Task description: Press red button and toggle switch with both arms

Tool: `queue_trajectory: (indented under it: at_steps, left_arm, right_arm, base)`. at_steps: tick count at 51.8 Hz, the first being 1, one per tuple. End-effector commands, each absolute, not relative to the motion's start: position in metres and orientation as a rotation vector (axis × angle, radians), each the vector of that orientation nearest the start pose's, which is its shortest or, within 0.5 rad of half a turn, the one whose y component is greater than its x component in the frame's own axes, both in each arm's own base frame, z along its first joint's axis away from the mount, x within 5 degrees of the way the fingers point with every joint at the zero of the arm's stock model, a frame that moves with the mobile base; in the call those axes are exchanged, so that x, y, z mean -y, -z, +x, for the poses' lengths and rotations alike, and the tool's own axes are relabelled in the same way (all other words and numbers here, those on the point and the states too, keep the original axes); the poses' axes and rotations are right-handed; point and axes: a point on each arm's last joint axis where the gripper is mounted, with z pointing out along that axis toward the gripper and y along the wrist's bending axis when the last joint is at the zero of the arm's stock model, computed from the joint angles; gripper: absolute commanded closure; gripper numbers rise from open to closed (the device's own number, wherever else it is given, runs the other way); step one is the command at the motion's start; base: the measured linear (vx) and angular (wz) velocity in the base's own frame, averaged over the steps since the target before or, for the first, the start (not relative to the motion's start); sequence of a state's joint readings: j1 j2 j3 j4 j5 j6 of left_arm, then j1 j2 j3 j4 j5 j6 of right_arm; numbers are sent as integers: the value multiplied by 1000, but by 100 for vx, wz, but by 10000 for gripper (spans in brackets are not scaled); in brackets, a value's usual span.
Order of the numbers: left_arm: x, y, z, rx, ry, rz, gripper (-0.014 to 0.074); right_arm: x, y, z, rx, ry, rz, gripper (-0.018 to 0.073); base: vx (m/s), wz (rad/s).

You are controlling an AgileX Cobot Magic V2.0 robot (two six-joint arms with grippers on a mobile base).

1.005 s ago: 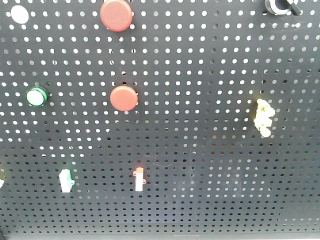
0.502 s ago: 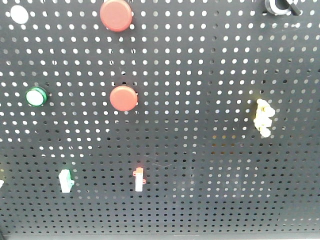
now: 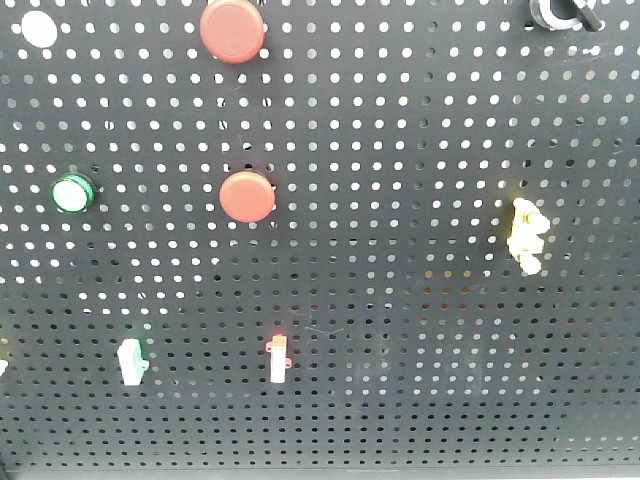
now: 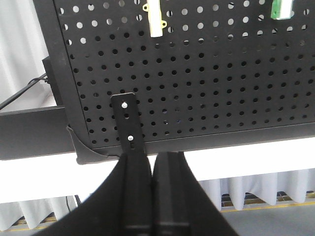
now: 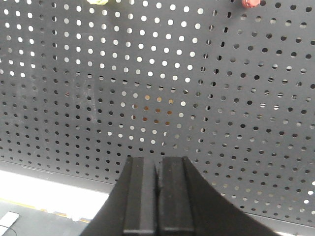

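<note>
In the front view a black pegboard (image 3: pixel 420 150) carries the larger red button (image 3: pixel 232 30) at the top and a smaller red button (image 3: pixel 247 196) below it. A yellow toggle switch (image 3: pixel 526 235) sits at the right. Small switches sit low on the board, one green-white (image 3: pixel 131 361) and one red-white (image 3: pixel 278 358). Neither arm shows in this view. My left gripper (image 4: pixel 152 157) is shut and empty below the board's lower left corner. My right gripper (image 5: pixel 158 160) is shut and empty, close to the board's lower part.
A green button (image 3: pixel 72 192), a white button (image 3: pixel 40 28) and a black knob (image 3: pixel 563 12) also sit on the board. In the left wrist view a black bracket (image 4: pixel 128 123), a yellow-white switch (image 4: pixel 154 17) and a green switch (image 4: pixel 281 7) show.
</note>
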State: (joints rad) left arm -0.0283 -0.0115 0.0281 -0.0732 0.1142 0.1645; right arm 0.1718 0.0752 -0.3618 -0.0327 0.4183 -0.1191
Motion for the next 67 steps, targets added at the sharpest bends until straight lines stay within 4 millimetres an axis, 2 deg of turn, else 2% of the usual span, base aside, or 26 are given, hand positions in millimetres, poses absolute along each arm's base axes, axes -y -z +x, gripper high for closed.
queue_trajectory:
  at_steps: [1,19,24,33,38,54,67]
  left_arm:
    - [2,-190,57,-1556,-38,92,595]
    - [2,-190,57,-1556,-38,92,595]
    - [2,-190,57,-1556,-38,92,595]
    - [2,-190,57,-1556,-38,92,595]
    - [2,-190,57,-1556,-38,92,595]
    - [2,-190,57,-1557,-38,92,595]
    - [2,-190,57,-1557,-38,92,595]
  right_arm:
    - [-5,-306,36,-1498,1,-232,562]
    - [-5,-303,38,-1503,1,-232,562]
    - [-7,-278,46,-1567,-86,-165,562]
    - [-9,-214,55,-1582,-177,-72,562]
    - [-9,-195,55,-1549,-183,-70,562]
    - [-2,-193,56,-1578,-84,22,562]
    - [-2,-193,56,-1579,-80,25,562]
  base:
    - [0,0]
    - [0,0]
    - [0,0]
    - [0,0]
    - [0,0]
    - [0,0]
    - [0,0]
